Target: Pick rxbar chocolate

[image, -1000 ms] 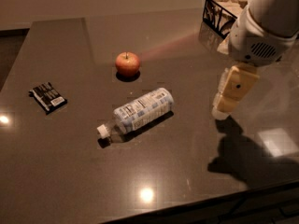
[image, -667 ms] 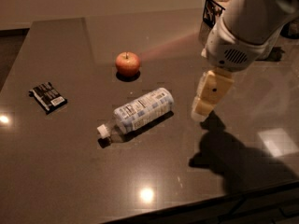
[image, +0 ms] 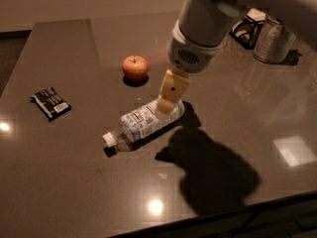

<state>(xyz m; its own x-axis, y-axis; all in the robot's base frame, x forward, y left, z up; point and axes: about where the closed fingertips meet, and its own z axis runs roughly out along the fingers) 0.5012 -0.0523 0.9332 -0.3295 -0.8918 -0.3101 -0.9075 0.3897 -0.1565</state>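
Observation:
The rxbar chocolate (image: 50, 103) is a small flat black bar with white lettering, lying on the dark table (image: 74, 182) at the far left. My gripper (image: 168, 103) hangs from the white arm in the middle of the view, over the right end of the lying clear plastic bottle (image: 141, 124). It is well to the right of the bar and holds nothing that I can see.
A red apple (image: 135, 67) stands behind the bottle. A black-and-white wire holder (image: 247, 28) and a grey cup (image: 272, 42) stand at the back right. The table's front edge runs along the bottom right.
The arm and gripper have swung left from the table's right side to above the bottle's right end. The bar, apple and bottle have not moved.

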